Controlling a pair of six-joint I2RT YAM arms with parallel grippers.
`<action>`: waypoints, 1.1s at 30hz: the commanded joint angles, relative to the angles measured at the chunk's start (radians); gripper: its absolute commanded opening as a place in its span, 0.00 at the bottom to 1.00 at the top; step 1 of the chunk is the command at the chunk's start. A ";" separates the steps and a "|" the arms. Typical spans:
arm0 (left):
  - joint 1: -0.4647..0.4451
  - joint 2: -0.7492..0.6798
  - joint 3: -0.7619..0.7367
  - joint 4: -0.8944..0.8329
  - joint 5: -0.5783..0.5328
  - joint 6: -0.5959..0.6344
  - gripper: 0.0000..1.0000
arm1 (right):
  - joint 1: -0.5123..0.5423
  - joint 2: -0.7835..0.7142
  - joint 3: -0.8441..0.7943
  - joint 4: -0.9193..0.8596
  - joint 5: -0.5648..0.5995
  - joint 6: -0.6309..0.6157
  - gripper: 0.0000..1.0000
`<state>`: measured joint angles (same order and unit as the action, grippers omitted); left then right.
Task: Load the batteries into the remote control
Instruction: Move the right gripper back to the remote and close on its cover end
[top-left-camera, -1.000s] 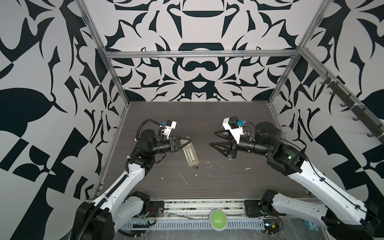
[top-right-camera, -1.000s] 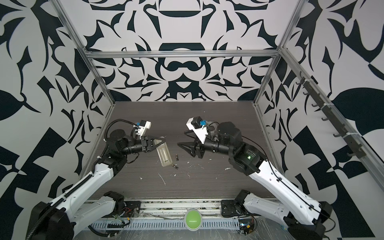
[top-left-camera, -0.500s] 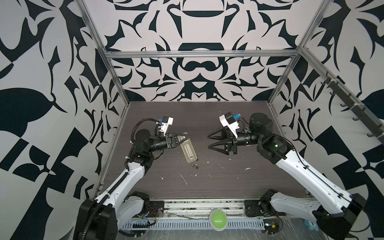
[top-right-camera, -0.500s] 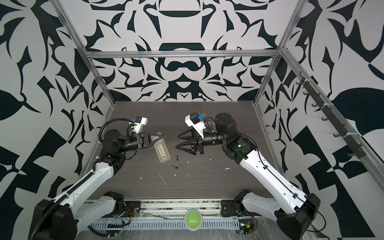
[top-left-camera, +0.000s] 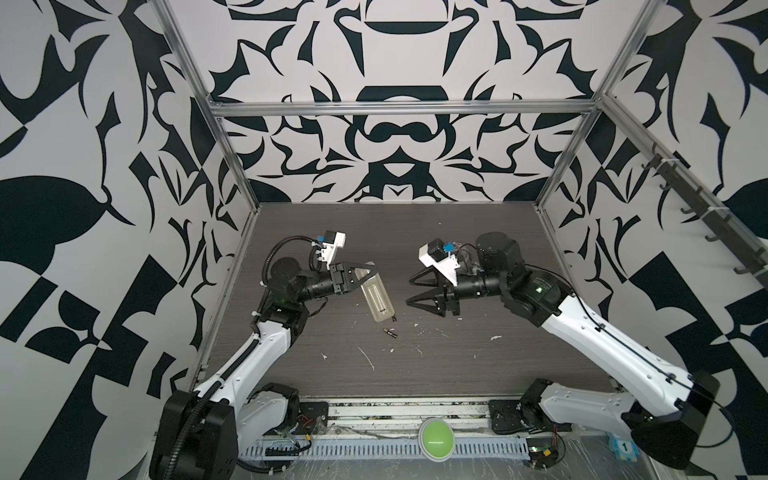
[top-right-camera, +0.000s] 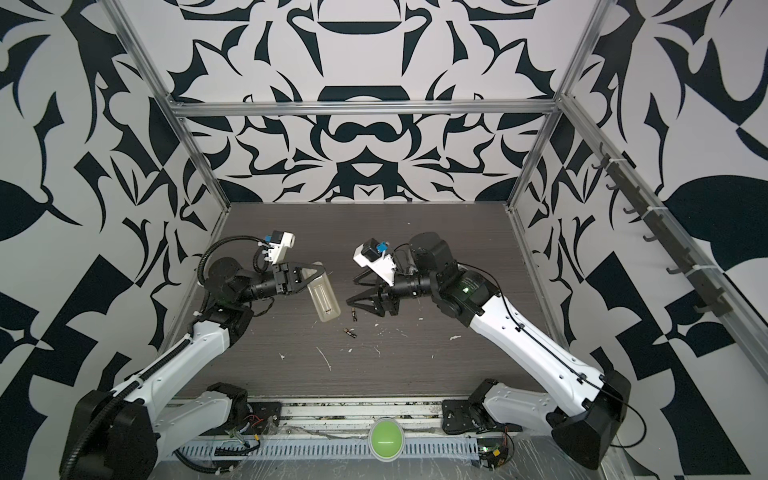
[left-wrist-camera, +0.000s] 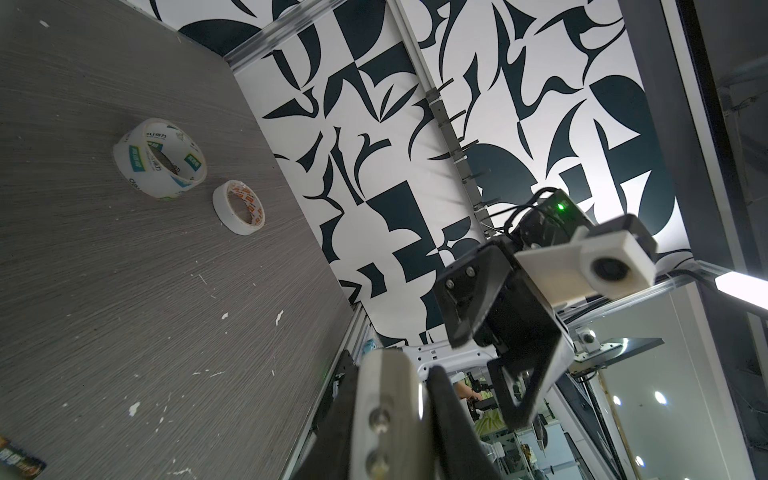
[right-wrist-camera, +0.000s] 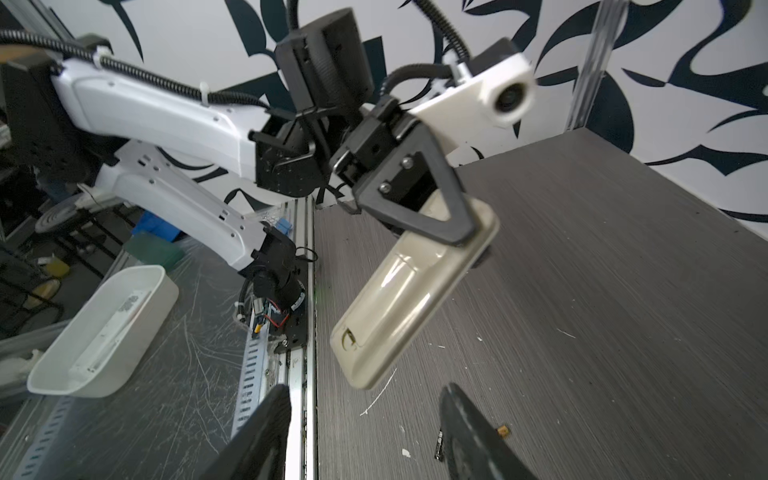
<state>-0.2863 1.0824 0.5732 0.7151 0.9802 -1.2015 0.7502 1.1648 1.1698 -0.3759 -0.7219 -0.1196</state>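
Observation:
My left gripper (top-left-camera: 370, 270) (top-right-camera: 322, 267) is shut on one end of the remote control (top-left-camera: 376, 297) (top-right-camera: 325, 298), holding it tilted above the table. In the right wrist view the remote control (right-wrist-camera: 415, 299) shows its pale back, clamped by the left gripper (right-wrist-camera: 459, 235). In the left wrist view only the remote control's edge (left-wrist-camera: 386, 415) shows. My right gripper (top-left-camera: 410, 291) (top-right-camera: 352, 292) (right-wrist-camera: 363, 395) is open and empty, facing the remote's free end. Two batteries (top-left-camera: 390, 332) (top-right-camera: 354, 316) lie on the table just below that end. One battery (right-wrist-camera: 439, 445) lies beside a right finger.
Two tape rolls (left-wrist-camera: 160, 170) (left-wrist-camera: 239, 208) lie on the dark wooden table (top-left-camera: 457, 374), hidden by the right arm in both top views. White scraps (top-left-camera: 368, 358) dot the tabletop. A white bin (right-wrist-camera: 104, 332) sits beyond the front rail, near a green button (top-left-camera: 435, 434).
My right gripper has swung left toward the remote and rolled, so both spread fingers now show. The left gripper has lifted the remote slightly. The batteries have not moved.

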 joint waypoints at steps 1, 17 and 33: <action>0.004 0.009 0.009 0.068 -0.006 -0.031 0.00 | 0.060 0.029 0.069 -0.056 0.114 -0.113 0.61; 0.004 0.035 0.001 0.081 -0.011 -0.051 0.00 | 0.173 0.123 0.118 -0.083 0.315 -0.215 0.59; 0.004 0.045 -0.011 0.089 -0.005 -0.052 0.00 | 0.208 0.168 0.146 -0.062 0.453 -0.229 0.54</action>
<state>-0.2832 1.1229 0.5705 0.7498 0.9649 -1.2419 0.9520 1.3380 1.2728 -0.4667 -0.3000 -0.3416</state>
